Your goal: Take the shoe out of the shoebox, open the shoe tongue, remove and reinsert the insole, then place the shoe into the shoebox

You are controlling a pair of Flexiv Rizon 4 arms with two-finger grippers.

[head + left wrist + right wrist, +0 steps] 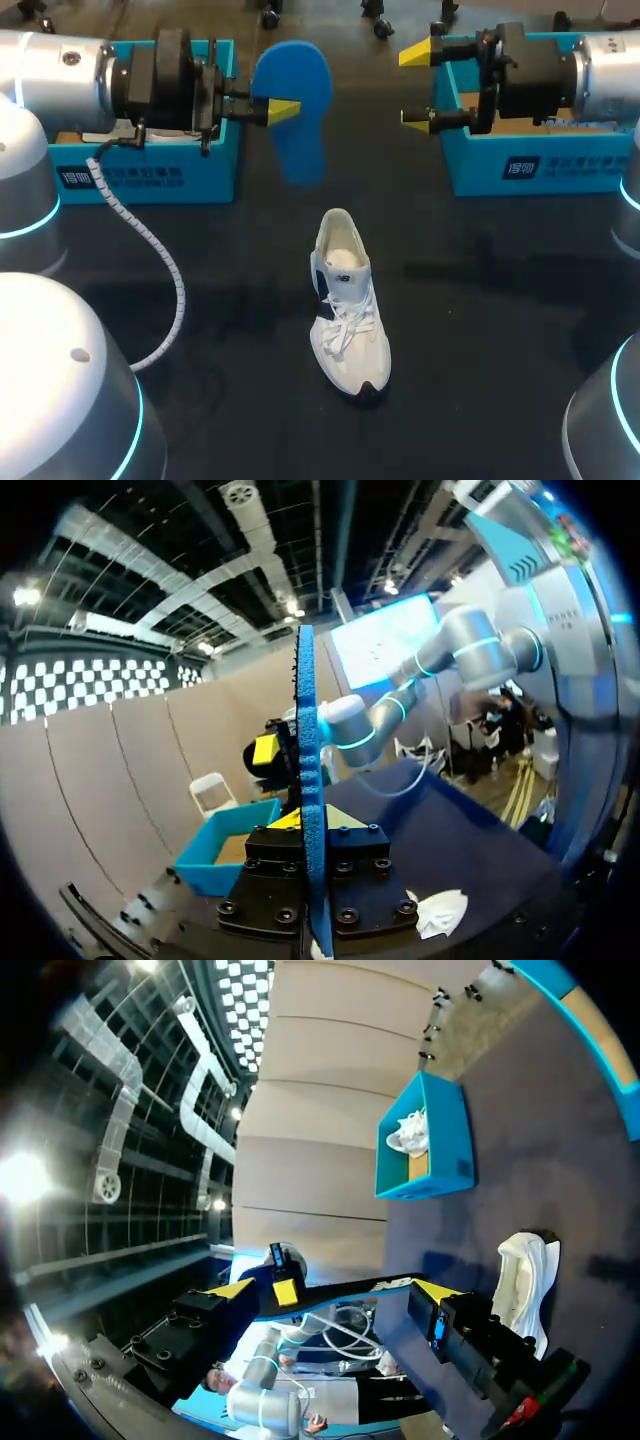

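My left gripper (pixel 283 110) is raised above the table's back left, shut on a blue insole (pixel 293 95) that hangs flat-on in the head view. In the left wrist view the insole (pixel 306 740) stands edge-on between the fingers. The white shoe (pixel 346 300) lies on the black table (pixel 480 330) in the middle, toe toward the front, its opening facing up. My right gripper (pixel 418 88) is held open at the back right, facing the insole with a gap between them. In the right wrist view the shoe (pixel 522 1265) lies below and beside my open right gripper (pixel 335 1290).
A blue open box (pixel 150 170) stands at the back left under my left arm, with another white shoe (pixel 410 1132) inside. A second blue box (pixel 540 160) stands at the back right under my right arm. A white ribbed cable (pixel 165 270) hangs from the left arm.
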